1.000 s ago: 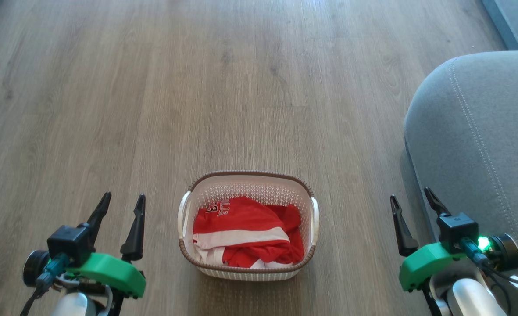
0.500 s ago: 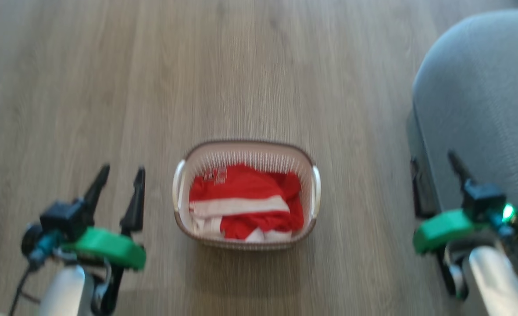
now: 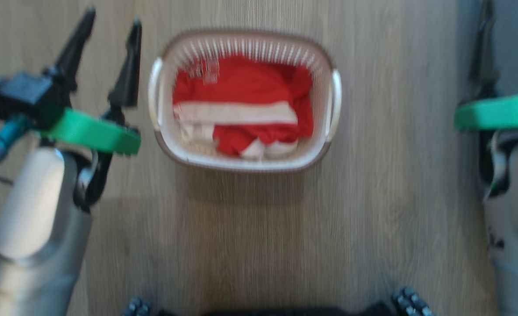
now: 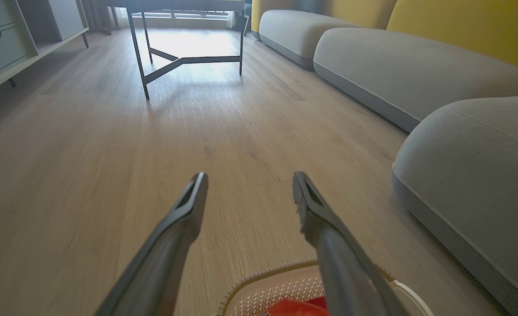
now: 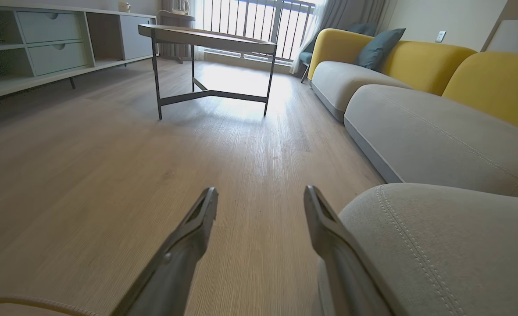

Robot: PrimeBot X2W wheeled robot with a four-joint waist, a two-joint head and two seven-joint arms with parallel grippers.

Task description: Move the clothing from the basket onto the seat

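The cream basket (image 3: 241, 164) stands on the wooden floor, and the red clothing (image 3: 241, 83) with its white band lies crumpled inside it. My left gripper (image 3: 112, 17) is open just left of the basket, with nothing between its fingers. In the left wrist view the basket's rim (image 4: 259, 281) and a bit of the red clothing (image 4: 294, 307) show under the open left gripper (image 4: 250, 175). My right gripper (image 5: 261, 193) is open and empty beside the grey seat (image 5: 438, 245), whose rounded corner is next to its right finger. The head view is blurred.
More grey sofa cushions (image 5: 416, 127) with yellow backrests (image 5: 495, 83) run along the right. A metal-legged coffee table (image 5: 206, 39) and a low cabinet (image 5: 44, 48) stand farther off. Bare wooden floor (image 4: 87, 153) lies ahead. My dark base (image 3: 267, 309) shows at the head view's bottom edge.
The head camera has tilted downward, so the basket and both grippers sit higher in the picture and more of my forearms shows. Both grippers stay open, and the clothing has not moved.
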